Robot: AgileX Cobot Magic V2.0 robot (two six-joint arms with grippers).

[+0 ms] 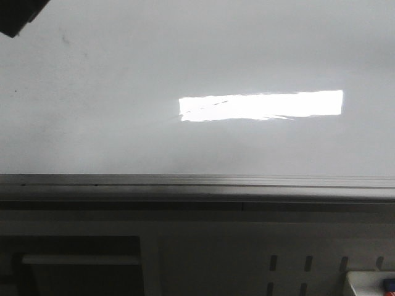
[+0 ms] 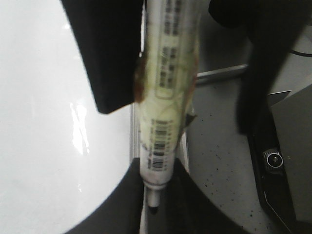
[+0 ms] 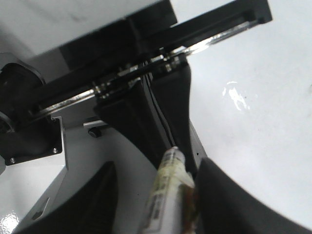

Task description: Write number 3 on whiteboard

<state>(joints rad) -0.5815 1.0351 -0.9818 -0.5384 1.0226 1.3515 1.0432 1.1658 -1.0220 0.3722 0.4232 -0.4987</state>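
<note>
Whiteboard (image 1: 92,74), large, glossy white and flat, filling the upper part of the front view, with its grey metal frame (image 1: 197,182) running across the near side. Showing on it, no number 3, only a slanting row of faint broken streaks, lying at the left end of a bright white rectangular glare (image 1: 284,105). Gripping a white-barrelled marker (image 2: 165,97), printed with barcodes and wrapped in yellowish tape, the left gripper (image 2: 158,168) with its black fingers (image 2: 122,204) closing tightly on both sides of the barrel near the dark tip, which is pointing away from that wrist's camera. Hovering over the edge of the whiteboard, with glossy white to one side of the marker and a grey speckled surface (image 2: 219,161) to the other. Facing it head-on from the opposite end of the marker, the right gripper (image 3: 161,180), reaching in so that the two sets of fingers are nearly meeting. Standing spread around the taped barrel, the right one's fingers: one pressing against the tape, the other (image 3: 105,195) staying apart from it, so not clamping. Sitting in the far left corner of the front view, a dark shape (image 1: 18,15), too cropped to identify.
</note>
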